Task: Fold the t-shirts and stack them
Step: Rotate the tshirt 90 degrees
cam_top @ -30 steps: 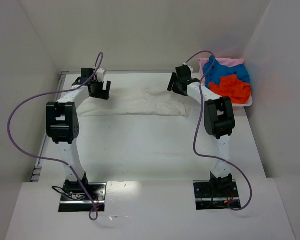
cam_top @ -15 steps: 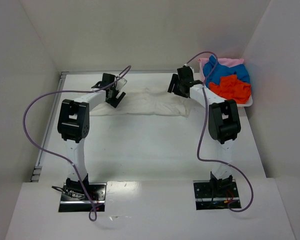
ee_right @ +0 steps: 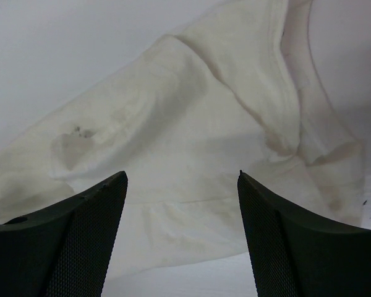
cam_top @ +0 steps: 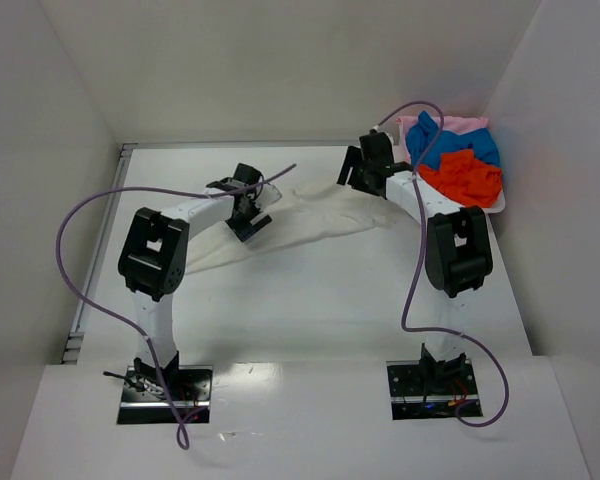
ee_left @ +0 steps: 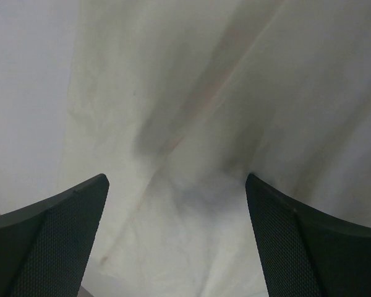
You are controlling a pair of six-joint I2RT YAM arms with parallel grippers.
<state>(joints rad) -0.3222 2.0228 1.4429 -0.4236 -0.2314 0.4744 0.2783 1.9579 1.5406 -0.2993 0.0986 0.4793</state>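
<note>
Bunching threatens: left gripper (ee_left: 176,238) and right gripper (ee_right: 182,238) both hang wide open, empty, over the off-white shirt (cam_top: 325,215); an uneven pinch would drag it crooked.

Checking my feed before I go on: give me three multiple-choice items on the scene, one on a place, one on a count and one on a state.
1. Where is the tray? A far right corner; B far left corner; C between the arm bases.
2. How many shirt colours lie in it? A one; B three; C five.
3. The left gripper is: A shut on the tray; B shut, empty; C open.

Answers:
1 A, the top view shows it there.
2 B, blue, orange-red and pink.
3 C, its fingers stand wide apart above the off-white shirt.
</note>
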